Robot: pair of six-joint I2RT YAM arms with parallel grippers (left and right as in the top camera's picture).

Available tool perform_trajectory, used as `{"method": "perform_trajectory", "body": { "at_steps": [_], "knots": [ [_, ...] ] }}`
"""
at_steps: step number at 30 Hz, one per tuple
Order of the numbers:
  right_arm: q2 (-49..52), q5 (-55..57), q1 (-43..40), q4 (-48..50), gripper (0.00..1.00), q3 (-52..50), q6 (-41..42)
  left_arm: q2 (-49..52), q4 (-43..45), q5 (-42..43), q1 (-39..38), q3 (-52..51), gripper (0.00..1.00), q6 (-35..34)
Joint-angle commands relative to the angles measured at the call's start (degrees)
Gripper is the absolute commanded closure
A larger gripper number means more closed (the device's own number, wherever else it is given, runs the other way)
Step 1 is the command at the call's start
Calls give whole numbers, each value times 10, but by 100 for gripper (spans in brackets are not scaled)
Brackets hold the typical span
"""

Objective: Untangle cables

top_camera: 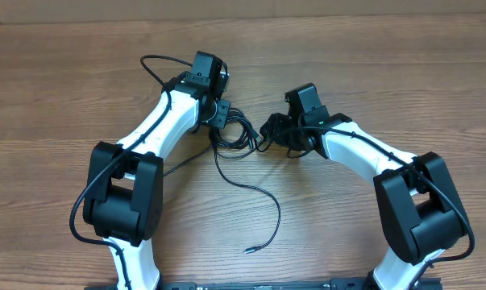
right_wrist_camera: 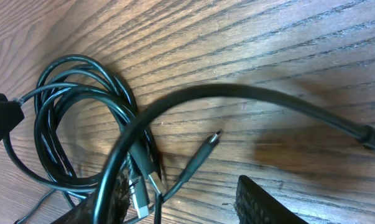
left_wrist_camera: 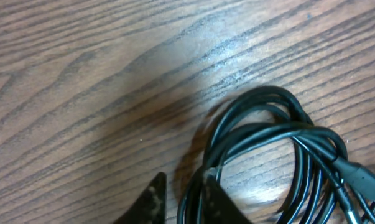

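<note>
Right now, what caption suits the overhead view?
Left gripper and right gripper flank tangled black cables on a wooden table.

The left arm (top_camera: 158,121) and right arm (top_camera: 362,149) show white links between bulky black housings, largest toward six o'clock, with black wires (top_camera: 158,57) alongside. On the left hand (left_wrist_camera: 182,186), the fingers (left_wrist_camera: 155,202) look dark, possibly scuffed.

It seemed a robotics lab: a left arm (top_camera: 155,122) and a right arm (top_camera: 362,150) stood at one wooden table (top_camera: 371,56).
</note>
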Motion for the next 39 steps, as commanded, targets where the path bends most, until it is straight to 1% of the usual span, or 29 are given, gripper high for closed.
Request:
{"method": "perform_trajectory", "body": {
  "at_steps": [1, 2, 5, 7, 9, 11, 14, 19, 21, 23, 24, 26, 27, 28, 29, 30, 32, 33, 34, 36, 37, 38, 39],
  "knots": [
    [0, 2, 3, 1, 47, -3, -1, 8, -6, -12, -2, 7, 83, 10],
    [0, 2, 3, 1, 47, -3, -1, 8, -6, -12, -2, 6, 84, 10],
    [0, 2, 3, 1, 47, -3, -1, 8, -6, -11, -2, 1, 83, 8],
    [0, 2, 3, 0, 47, -3, -1, 7, -5, -12, -3, -12, 78, 6],
    [0, 2, 3, -1, 47, -3, -1, 8, -2, -12, -3, -21, 77, 6],
    [0, 2, 3, -2, 47, -3, -1, 8, 1, -26, -3, -27, 80, 6],
    [0, 2, 3, -1, 47, -3, -1, 8, 5, -37, -3, -27, 79, 6],
    [0, 2, 3, 0, 46, -3, -1, 8, 41, -30, -3, -26, 80, 6],
    [0, 2, 3, 8, 42, -3, -5, 8, 56, -30, -4, -26, 83, 1],
    [0, 1, 3, 21, 41, -3, -5, 7, 69, -31, -4, -26, 93, -17],
    [0, -1, 2, 29, 40, -3, -5, 7, 75, -30, -4, -26, 96, -26],
    [0, -1, 2, 45, 37, -3, -5, 7, 80, -30, -4, -26, 96, -30],
    [0, -1, 2, 50, 34, -3, -5, 7, 78, -30, -4, -26, 96, -30],
    [0, -1, 2, 55, 32, -3, -5, 8, 75, -30, -4, -26, 91, -30],
    [0, -5, 2, 59, 30, -3, -5, 8, 70, -30, -4, -27, 83, -30],
    [0, -9, 2, 62, 28, -3, -6, 8, 67, -30, -4, -27, 81, -30],
    [0, -42, 2, 78, 25, -3, -34, 8, 63, -30, -4, -28, 77, -30],
    [0, -83, 2, 98, 21, -3, -61, 8, 63, -30, -4, -29, 73, -30],
    [0, -100, 2, 107, 20, -3, -68, 8, 63, -31, -4, -29, 73, -30],
    [0, -109, 2, 116, 18, -3, -70, 8, 64, -31, -4, -30, 75, -30],
    [0, -105, 2, 115, 18, -3, -70, 8, 66, -30, -4, -30, 82, -30],
    [0, -97, 2, 108, 22, -3, -70, 8, 68, -30, -4, -30, 96, -30],
    [0, -82, -1, 93, 31, -2, -70, 8, 68, -31, -4, -30, 96, -29]
  ]
}}
